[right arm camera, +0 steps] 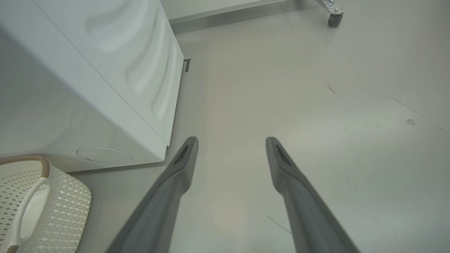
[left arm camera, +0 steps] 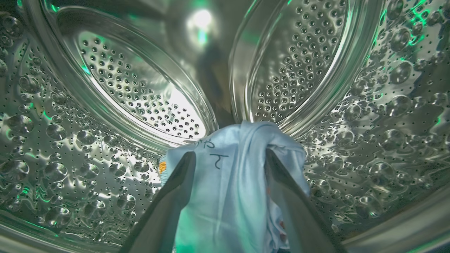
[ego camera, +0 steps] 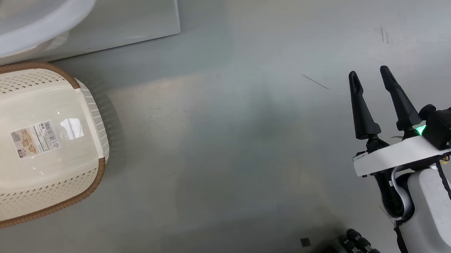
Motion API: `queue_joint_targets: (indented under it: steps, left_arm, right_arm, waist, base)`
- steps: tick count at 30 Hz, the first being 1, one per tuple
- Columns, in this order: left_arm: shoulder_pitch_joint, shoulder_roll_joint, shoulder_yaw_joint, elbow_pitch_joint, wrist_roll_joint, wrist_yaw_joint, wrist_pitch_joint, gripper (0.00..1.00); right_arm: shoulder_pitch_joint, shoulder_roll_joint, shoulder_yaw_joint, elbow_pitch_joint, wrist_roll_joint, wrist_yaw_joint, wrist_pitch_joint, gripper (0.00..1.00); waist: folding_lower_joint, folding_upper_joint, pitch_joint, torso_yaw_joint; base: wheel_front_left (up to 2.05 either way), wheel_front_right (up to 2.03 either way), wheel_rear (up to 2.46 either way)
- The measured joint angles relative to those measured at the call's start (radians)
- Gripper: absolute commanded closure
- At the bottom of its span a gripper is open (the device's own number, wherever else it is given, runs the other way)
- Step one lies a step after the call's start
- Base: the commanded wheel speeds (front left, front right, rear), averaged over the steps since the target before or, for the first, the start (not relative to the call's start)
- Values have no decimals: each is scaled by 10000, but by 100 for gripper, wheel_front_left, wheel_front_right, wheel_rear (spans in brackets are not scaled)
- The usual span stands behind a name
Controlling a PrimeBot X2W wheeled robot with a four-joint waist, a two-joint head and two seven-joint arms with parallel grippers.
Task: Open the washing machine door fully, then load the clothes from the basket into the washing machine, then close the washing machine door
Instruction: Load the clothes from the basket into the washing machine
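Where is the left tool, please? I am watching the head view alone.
Observer: The left tool is inside the steel drum.
Operator: Is it gripping anything?
Observer: Its fingers stand wide apart, with the light blue clothes between them.
Operator: What lies ahead of the right tool?
Observer: Grey floor, and farther off a caster.

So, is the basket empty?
Empty, as far as shown: the basket has a bare base with its sticker uncovered in the head view, though its left side is cut off.
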Motion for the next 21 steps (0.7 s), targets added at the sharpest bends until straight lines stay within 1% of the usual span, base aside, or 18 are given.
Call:
queue_joint_targets:
  steps: [3, 6, 16, 21]
  left_arm:
    - [91, -144, 0, 109, -165, 0, -71, 0]
    - [266, -157, -10, 219, -186, 0, -81, 0]
    - [1484, -272, 123, 546, -347, 0, -115, 0]
    - [2103, -368, 339, 234, -382, 0, -115, 0]
  right_arm:
    - [0, -35, -56, 17, -6, 0, 0, 0]
    - [0, -38, -59, 46, -17, 0, 0, 0]
    - [-7, -33, -40, 399, -29, 2, 2, 0]
    - [-4, -33, -25, 589, -29, 2, 2, 0]
  waist:
    - [0, 0, -154, 74]
    - [0, 0, -267, 123]
    - [0, 0, -988, 235]
    - [0, 0, -1486, 211]
  base:
    - [0, 0, 0]
    - [0, 0, 0]
    - [0, 0, 0]
    - [0, 0, 0]
